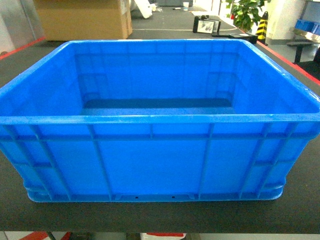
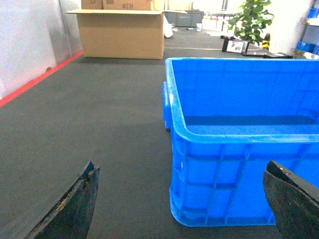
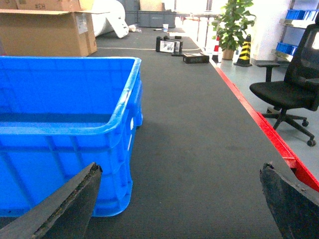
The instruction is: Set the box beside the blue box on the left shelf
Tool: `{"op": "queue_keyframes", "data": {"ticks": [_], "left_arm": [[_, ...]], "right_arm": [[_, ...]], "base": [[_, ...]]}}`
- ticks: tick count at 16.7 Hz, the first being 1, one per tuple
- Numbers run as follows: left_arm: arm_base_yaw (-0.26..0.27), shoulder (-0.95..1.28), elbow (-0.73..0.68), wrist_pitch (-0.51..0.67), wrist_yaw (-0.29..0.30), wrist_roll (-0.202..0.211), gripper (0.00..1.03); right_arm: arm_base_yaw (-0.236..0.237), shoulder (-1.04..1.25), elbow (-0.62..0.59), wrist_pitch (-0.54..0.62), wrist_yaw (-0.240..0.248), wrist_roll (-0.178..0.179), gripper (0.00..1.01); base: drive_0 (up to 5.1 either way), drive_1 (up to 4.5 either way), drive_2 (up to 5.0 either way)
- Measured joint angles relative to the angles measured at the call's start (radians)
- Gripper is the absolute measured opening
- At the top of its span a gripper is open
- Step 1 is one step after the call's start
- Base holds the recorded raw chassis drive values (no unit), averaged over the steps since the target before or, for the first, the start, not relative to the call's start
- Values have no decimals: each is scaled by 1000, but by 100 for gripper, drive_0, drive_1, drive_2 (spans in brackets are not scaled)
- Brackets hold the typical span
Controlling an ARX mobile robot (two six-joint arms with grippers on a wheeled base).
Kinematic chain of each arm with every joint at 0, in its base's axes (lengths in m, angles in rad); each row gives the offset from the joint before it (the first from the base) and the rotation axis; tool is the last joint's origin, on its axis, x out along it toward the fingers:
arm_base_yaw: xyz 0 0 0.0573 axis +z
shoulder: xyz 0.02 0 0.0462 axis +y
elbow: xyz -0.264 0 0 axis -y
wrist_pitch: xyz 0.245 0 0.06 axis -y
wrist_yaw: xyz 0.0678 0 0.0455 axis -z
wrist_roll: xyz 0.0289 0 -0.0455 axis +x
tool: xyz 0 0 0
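The box point(image 1: 155, 125) sits upright and empty on the dark grey counter point(image 1: 300, 200), long side running left to right, square to the head camera. Left tool point(image 2: 182, 199) has its fingers spread wide at the box's left corner, touching nothing; right tool point(image 3: 179, 204) is just as wide at the right corner. Cardboard box point(image 2: 122, 32), plant point(image 3: 232, 25) and office chair point(image 3: 294, 89) behind.

Supporting surface: a dark grey ribbed mat point(image 1: 300, 200) with a red border strip along its edges. Resting directly on it, filling the centre of the head view, is the box point(image 1: 150, 165), upright, open side up, nothing visible inside. At the upper left of the frame a cardboard carton point(image 1: 82, 20) stands on the same surface, well apart from the box.
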Motion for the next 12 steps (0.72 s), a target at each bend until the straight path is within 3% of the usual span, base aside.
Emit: {"op": "queue_keyframes", "data": {"ticks": [12], "left_arm": [[0, 0, 0, 0, 0, 0, 98]], "right_arm": [[0, 0, 0, 0, 0, 0, 98]], "base": [[0, 0, 0]]}}
